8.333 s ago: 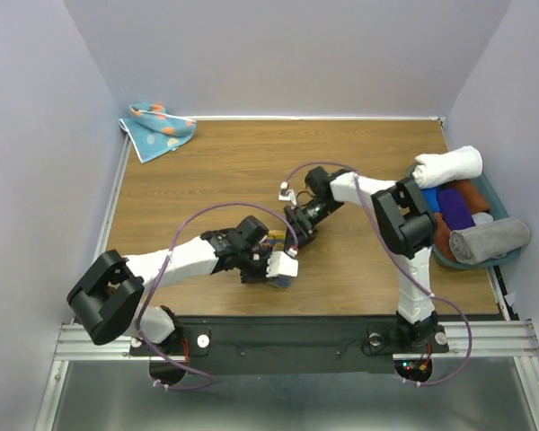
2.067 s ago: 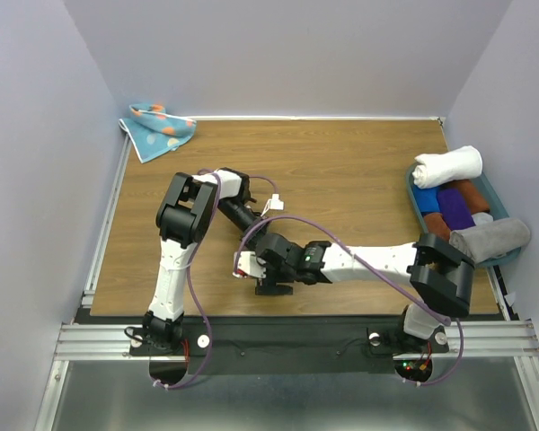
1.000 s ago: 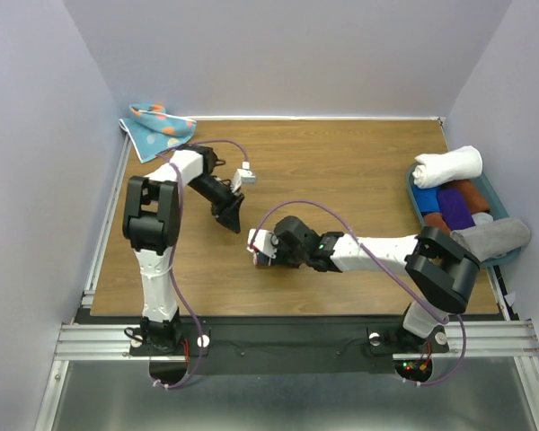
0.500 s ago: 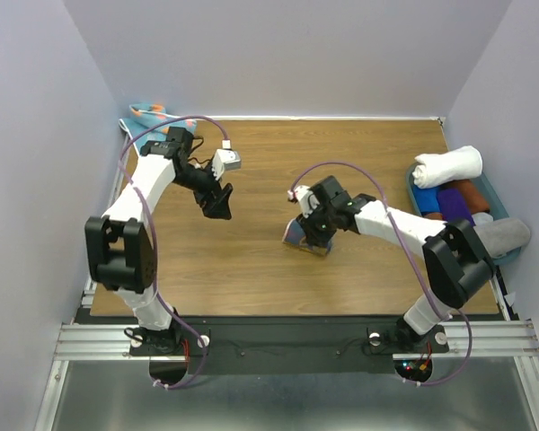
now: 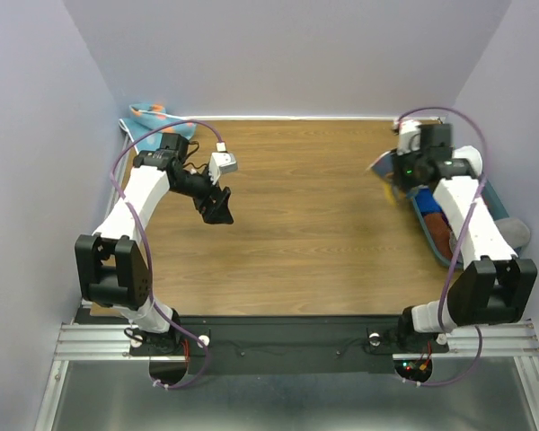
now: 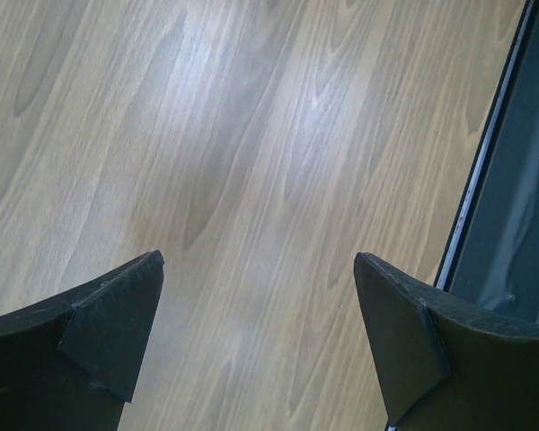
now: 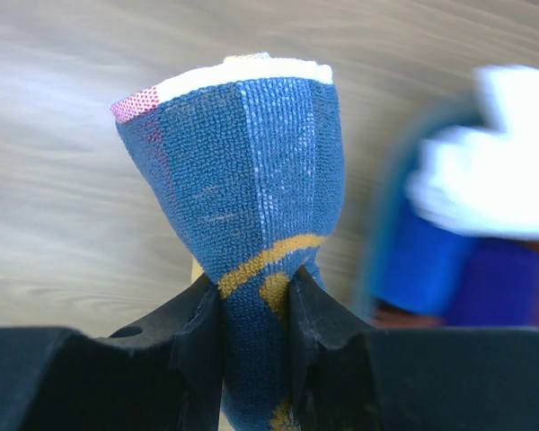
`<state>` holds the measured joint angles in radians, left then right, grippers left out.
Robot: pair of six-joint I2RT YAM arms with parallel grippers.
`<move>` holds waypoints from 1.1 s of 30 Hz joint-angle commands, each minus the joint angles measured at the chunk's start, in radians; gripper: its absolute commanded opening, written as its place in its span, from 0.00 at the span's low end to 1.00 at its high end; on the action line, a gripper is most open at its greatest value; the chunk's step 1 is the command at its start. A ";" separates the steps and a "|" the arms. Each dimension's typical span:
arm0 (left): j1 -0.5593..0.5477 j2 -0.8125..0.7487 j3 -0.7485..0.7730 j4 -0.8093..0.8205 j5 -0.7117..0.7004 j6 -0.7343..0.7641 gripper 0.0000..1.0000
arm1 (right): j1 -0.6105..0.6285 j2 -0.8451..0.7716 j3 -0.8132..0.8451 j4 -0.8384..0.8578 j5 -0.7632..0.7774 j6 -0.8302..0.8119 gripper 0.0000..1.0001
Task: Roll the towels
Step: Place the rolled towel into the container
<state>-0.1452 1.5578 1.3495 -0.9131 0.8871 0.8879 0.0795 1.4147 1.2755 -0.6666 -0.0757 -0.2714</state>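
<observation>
Just beside the pinched navy towel (image 7: 251, 197) sits a teal bin (image 7: 379, 256).

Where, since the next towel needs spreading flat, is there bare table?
The middle and near edge of the table, between the open left gripper and the bin, lie bare. Crowded: the far-left corner, with the dotted towel, and the far right, where the right gripper holds the navy towel beside the bin.
</observation>
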 commanded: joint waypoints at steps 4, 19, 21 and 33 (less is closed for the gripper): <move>-0.005 -0.061 -0.027 -0.006 0.079 -0.003 0.99 | -0.349 0.045 0.175 -0.062 0.070 -0.251 0.01; -0.004 -0.073 -0.029 -0.012 0.061 -0.006 0.99 | -0.587 0.236 0.174 0.198 0.264 -0.543 0.01; -0.004 -0.074 -0.027 -0.013 0.059 -0.009 0.99 | -0.598 0.247 0.133 0.251 0.289 -0.557 0.01; -0.004 -0.064 -0.036 -0.007 0.035 -0.014 0.99 | -0.609 0.300 0.002 0.380 0.261 -0.517 0.01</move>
<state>-0.1448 1.5162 1.3148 -0.9081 0.9146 0.8825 -0.5236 1.7096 1.2842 -0.3702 0.2020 -0.8150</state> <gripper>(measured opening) 0.986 0.318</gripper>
